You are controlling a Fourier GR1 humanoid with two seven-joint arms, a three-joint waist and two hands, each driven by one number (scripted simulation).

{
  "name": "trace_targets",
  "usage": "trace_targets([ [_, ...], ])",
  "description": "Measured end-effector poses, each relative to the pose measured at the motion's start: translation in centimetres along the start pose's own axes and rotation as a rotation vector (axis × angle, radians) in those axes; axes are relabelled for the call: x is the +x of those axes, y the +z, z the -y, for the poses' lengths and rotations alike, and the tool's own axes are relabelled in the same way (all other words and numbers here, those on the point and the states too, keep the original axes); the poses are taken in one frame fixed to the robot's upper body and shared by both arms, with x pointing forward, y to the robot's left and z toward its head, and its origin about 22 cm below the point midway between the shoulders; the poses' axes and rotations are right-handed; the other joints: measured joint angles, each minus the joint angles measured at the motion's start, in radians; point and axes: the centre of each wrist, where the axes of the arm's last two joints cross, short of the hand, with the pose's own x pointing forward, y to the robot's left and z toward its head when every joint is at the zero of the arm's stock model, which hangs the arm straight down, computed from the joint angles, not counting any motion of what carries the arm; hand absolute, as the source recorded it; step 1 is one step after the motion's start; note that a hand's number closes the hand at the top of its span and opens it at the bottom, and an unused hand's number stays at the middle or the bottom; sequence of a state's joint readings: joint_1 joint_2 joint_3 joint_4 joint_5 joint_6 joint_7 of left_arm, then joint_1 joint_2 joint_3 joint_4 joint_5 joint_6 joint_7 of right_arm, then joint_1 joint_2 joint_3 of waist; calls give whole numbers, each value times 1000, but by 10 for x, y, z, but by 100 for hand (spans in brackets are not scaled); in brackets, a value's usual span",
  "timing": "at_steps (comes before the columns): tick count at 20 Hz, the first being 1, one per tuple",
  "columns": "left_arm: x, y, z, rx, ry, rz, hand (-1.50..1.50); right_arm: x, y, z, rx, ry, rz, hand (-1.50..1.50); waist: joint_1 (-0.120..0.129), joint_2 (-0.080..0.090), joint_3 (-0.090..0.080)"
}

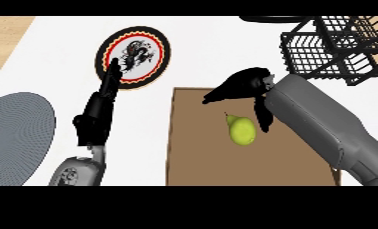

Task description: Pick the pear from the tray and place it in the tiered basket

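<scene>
Right hand fingers spread open over brown tray, empty, beside yellow-green pear with stem

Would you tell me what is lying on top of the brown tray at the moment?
The pear lies on the tray, stem pointing away. The right hand hovers above it. The right forearm covers the tray's right side, so anything there is hidden.

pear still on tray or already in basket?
On the tray. The pear lies on its brown surface, beside the right hand; the basket is apart, upper right.
</scene>
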State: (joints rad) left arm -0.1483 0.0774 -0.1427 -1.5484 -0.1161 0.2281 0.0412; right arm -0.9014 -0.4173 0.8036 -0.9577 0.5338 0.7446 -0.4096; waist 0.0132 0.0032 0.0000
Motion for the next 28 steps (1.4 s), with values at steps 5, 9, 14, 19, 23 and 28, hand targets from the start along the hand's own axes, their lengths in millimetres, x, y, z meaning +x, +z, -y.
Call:
trace_targets([
  [5,2,-2,-4,3,-2,-7,0,-2,-8,-6,6,-10,5,-150,-2,-1,0],
  [9,0,-3,-1,7,1,-1,0,-4,-12,-9,7,-14,10,-150,-3,-1,0],
  [14,-2,2,-4,7,2,-5,0,-3,-17,-19,19,-34,15,-150,-6,-3,0],
  [19,-2,2,-6,7,-2,-3,0,-7,-22,-31,6,-73,33,-150,-6,-3,0],
  [23,5,1,-5,7,1,-4,0,-7,-25,-34,-43,-85,38,150,-7,-8,-1],
  [28,5,-1,-4,11,-3,-4,0,-1,-27,-37,-122,-12,88,150,-8,-7,-1],
])
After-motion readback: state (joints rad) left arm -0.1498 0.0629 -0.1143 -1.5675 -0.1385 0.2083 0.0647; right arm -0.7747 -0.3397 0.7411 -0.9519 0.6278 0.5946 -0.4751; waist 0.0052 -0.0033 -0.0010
